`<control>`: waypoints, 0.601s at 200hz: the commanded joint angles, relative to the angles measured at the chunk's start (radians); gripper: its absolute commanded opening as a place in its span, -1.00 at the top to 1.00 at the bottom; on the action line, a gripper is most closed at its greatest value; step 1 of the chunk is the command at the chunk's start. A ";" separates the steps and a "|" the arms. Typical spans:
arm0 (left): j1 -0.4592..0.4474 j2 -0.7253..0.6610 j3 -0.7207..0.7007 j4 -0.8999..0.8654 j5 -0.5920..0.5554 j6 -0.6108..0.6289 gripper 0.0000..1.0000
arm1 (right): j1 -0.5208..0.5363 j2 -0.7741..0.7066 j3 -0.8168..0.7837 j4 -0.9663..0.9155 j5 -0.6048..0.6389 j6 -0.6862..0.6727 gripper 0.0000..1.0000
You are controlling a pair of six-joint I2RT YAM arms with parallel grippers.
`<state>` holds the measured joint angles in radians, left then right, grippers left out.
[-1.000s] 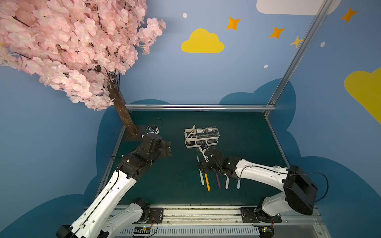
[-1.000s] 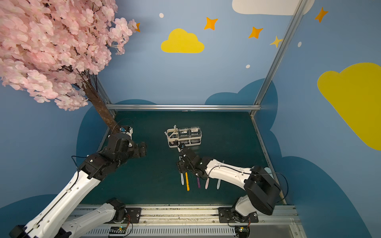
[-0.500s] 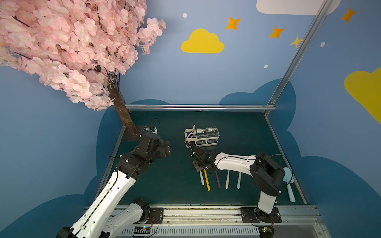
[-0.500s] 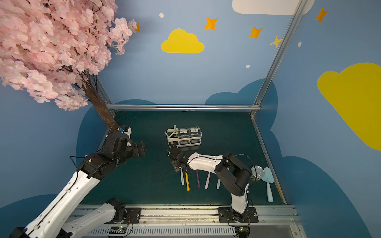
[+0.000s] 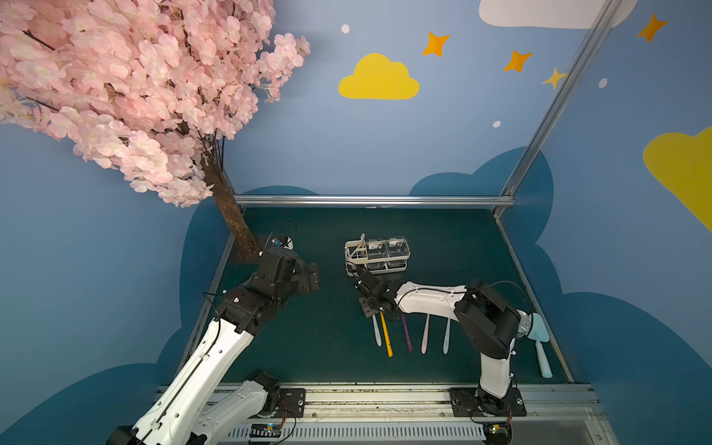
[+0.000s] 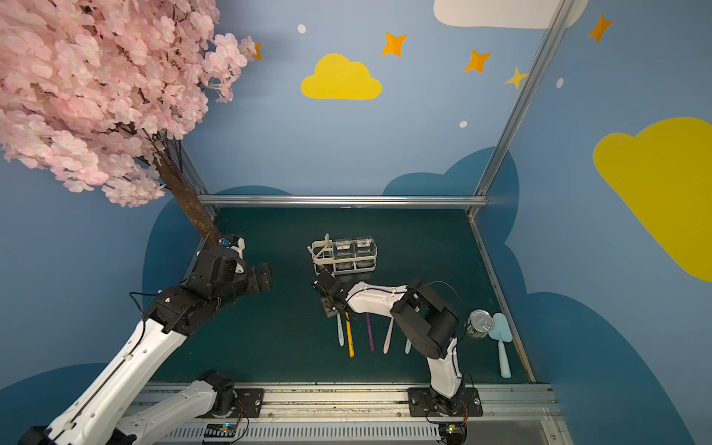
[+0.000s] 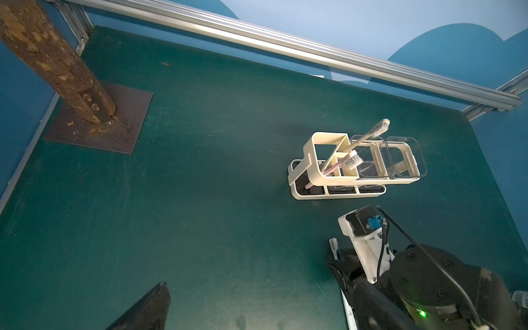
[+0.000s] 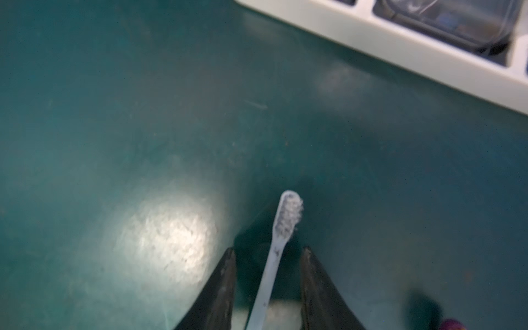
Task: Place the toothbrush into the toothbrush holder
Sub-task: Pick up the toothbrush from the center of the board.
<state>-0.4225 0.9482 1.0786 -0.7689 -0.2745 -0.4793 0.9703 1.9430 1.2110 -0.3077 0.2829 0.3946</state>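
One pale toothbrush [image 8: 287, 217], handle cut off, head aimed toward toothbrush holder [image 8: 385, 43]. Right fingers [image 8: 223, 288] straddle its neck, untouching; left fingers [image 7: 145, 308] spread wide.

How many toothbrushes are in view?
7: cream and pink stand in the holder; white (inside the right gripper), yellow, purple, pale pink and pale blue lie in front. Others may be hidden.

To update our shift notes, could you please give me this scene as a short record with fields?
target: white toothbrush, flat on the mat
right end effector: open, jaws either side of its neck, not gripping
left end effector: open, empty, above bare mat
toothbrush holder: upright; cream brush and pink brush lean in its slot section
also on mat: yellow brush, purple brush, others
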 commanded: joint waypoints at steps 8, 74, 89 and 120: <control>0.013 0.008 -0.008 0.008 0.027 -0.007 -0.99 | -0.012 0.038 0.017 0.013 0.003 0.033 0.31; 0.018 0.014 -0.012 0.011 0.036 -0.005 -0.99 | -0.022 0.040 0.002 0.020 0.032 0.070 0.51; 0.020 0.015 -0.011 0.013 0.039 -0.006 -0.99 | -0.028 0.046 0.004 0.021 0.025 0.070 0.55; 0.025 0.020 -0.012 0.014 0.048 -0.006 -0.99 | -0.039 0.071 0.019 0.016 0.010 0.073 0.61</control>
<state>-0.4053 0.9642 1.0748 -0.7609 -0.2398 -0.4797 0.9451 1.9652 1.2224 -0.2649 0.2928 0.4538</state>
